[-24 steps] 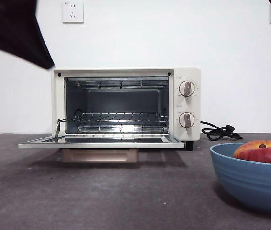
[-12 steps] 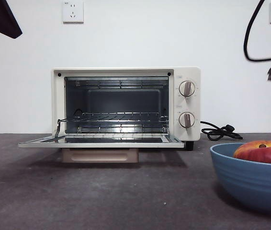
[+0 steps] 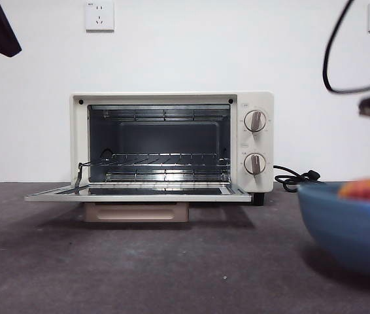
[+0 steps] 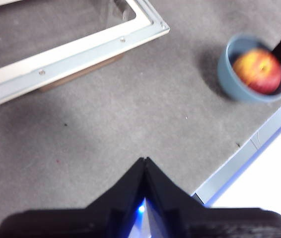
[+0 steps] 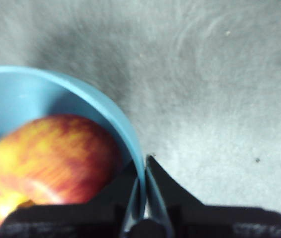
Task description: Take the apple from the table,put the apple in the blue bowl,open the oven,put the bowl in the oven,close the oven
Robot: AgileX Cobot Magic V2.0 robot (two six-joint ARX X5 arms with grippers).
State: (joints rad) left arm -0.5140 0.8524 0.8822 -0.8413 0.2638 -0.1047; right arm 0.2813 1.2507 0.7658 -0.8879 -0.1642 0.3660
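Inside the blue bowl [image 5: 41, 94] lies the apple [image 5: 46, 163], and the right wrist view shows what the front view blurs: the right gripper [image 5: 144, 171] pinches the bowl's rim, one jaw inside, one outside. Well apart on the tabletop [image 3: 139, 268] stands the oven [image 3: 172, 140], door flat open. Above the tabletop, the left gripper [image 4: 144, 166] hangs with jaws together, empty.

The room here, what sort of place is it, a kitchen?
Probably a test bench, not a kitchen: a toaster oven stands on a bare grey table against a plain white wall with sockets.
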